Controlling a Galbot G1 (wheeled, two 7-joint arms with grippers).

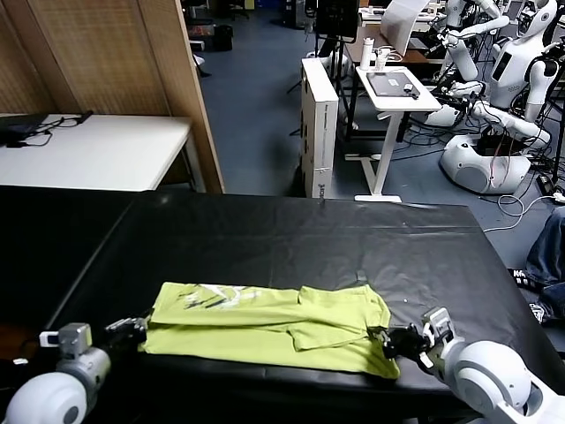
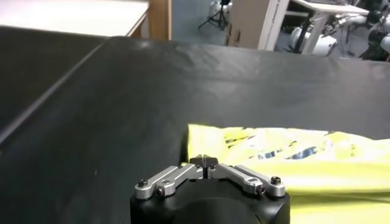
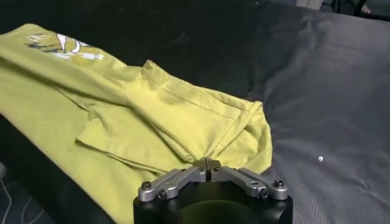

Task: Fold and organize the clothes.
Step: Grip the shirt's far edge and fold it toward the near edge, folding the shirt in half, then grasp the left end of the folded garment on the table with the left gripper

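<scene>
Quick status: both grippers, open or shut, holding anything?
Left gripper: shut on the T-shirt at its left edge.
Right gripper: shut on the T-shirt's right edge.

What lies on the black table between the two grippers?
In the head view, only the T-shirt spans the stretch between the left gripper and the right gripper, each shut at one end of it, on the black table.

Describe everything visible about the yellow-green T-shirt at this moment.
The T-shirt is lime yellow-green, cotton-looking, lying flat as a long band folded over itself near the front edge of the black table. A white-and-blue print shows toward the robot's left end; a sleeve lies folded across the right part. The left hand is shut at its left edge, and the right hand is shut at its right corner, each seemingly pinching fabric.
</scene>
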